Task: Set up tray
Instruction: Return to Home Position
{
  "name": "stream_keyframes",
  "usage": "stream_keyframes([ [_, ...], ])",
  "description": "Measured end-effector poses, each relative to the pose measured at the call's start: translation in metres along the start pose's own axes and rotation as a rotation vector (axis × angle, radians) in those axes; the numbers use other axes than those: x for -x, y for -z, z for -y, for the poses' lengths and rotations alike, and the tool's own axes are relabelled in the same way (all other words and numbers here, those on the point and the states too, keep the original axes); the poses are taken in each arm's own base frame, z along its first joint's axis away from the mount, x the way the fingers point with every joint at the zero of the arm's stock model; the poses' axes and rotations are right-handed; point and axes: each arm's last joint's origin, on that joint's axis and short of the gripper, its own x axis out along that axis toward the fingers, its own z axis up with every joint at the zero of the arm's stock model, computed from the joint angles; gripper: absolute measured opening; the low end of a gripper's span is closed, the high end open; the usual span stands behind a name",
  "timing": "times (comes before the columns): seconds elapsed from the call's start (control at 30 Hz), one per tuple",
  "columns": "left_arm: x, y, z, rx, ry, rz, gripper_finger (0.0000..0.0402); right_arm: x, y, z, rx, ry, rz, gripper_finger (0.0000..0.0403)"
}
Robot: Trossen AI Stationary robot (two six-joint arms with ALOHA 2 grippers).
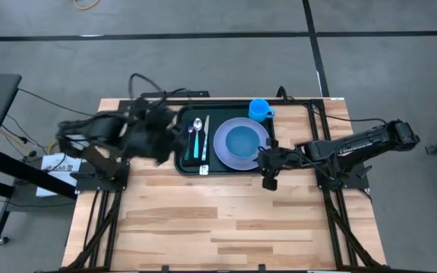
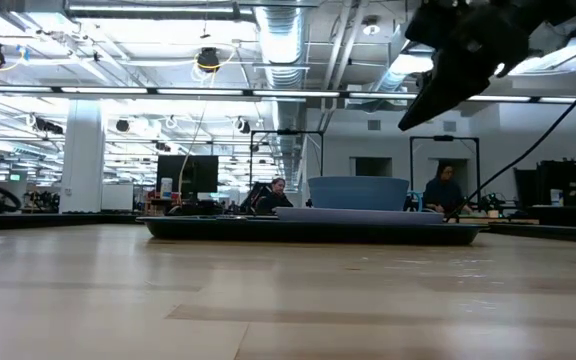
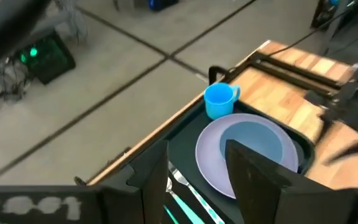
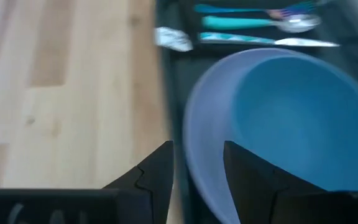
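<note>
The dark green tray (image 1: 183, 162) lies at the table's far middle. It shows in the low view (image 2: 308, 230) and both wrist views (image 3: 180, 138) (image 4: 171, 93). On it sit a lavender plate (image 1: 221, 149) with a blue bowl (image 1: 243, 142), a blue cup (image 1: 260, 110) at the far right corner, and teal-handled cutlery (image 1: 198, 138) along the left side. My left gripper (image 1: 167, 140) (image 3: 197, 180) hovers open over the tray's left edge. My right gripper (image 1: 265, 168) (image 4: 196, 171) is open above the plate's right near rim (image 4: 199, 137), raised in the low view (image 2: 446, 75).
A small white packet (image 1: 203, 171) lies at the tray's near edge beside the cutlery. Black frame rails (image 1: 321, 144) run along both table sides. Bare wood (image 1: 218, 220) fills the near half of the table. People sit far behind the table (image 2: 446, 188).
</note>
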Motion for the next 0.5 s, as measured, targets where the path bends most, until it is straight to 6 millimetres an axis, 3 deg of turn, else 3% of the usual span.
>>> stream_keyframes([
  [0.1, 0.017, 0.015, -0.006, -0.022, 0.019, 0.033, 0.0149, -0.001, 0.000, 0.008, 0.021, 0.090, 0.000, 0.0134],
  [0.2, 0.020, 0.038, -0.008, -0.048, 0.024, 0.035, 0.0149, -0.002, 0.002, 0.015, -0.006, 0.132, -0.030, 0.0133],
  [0.3, 0.015, 0.067, -0.008, -0.065, 0.019, 0.045, 0.0148, -0.003, 0.003, 0.020, -0.100, 0.147, -0.040, 0.0133],
  [0.5, -0.013, 0.137, -0.018, -0.028, 0.055, 0.057, 0.0123, -0.002, 0.003, 0.015, -0.130, 0.081, -0.038, 0.0134],
])
